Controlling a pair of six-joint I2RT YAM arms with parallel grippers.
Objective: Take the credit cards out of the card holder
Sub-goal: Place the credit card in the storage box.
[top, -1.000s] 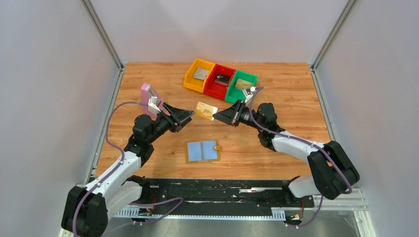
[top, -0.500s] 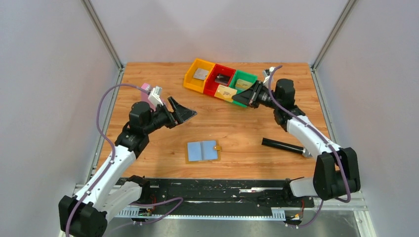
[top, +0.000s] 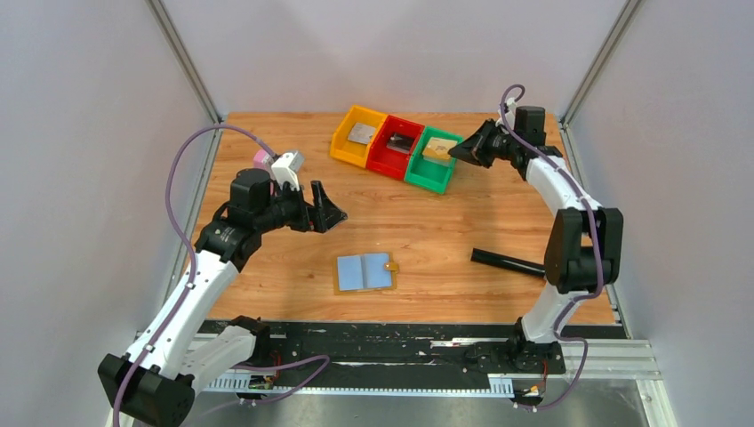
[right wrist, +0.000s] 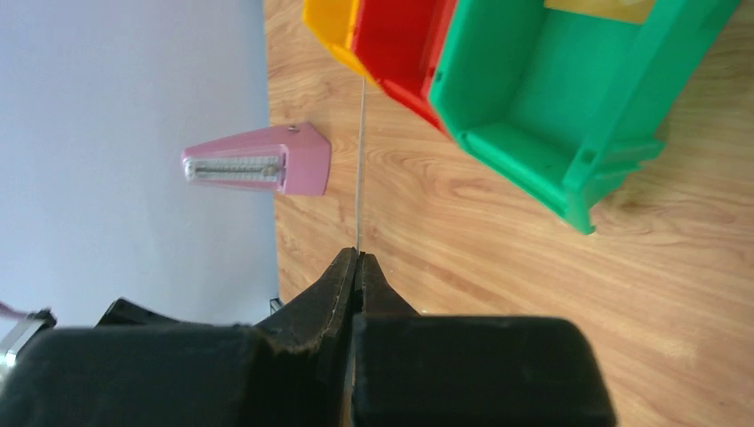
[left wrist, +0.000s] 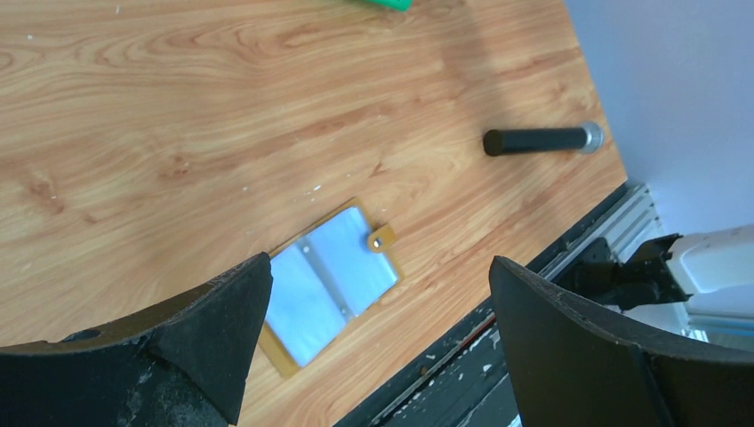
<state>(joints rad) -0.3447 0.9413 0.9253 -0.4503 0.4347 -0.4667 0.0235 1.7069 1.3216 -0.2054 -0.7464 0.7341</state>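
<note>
Gripping a thin flat card (right wrist: 360,160), its golden face visible from above, the right claw (right wrist: 357,253) is pinched tight near the green plastic bin (right wrist: 533,98). A golden card (right wrist: 605,7) in that bin is cut off by the frame. Left claw (left wrist: 378,267) gapes wide, apart from the mustard-tan, blue-lined bifold card holder (left wrist: 331,283), open flat on the wooden counter (left wrist: 178,107).

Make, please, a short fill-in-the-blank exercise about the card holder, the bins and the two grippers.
1. The card holder lies unfolded, its ___ inside up.
2. The bin between the yellow bin and the green bin is ___.
3. The right gripper is shut on a thin ___.
4. The left gripper is ___ and holds nothing.
Missing words: blue; red; card; open.
</note>
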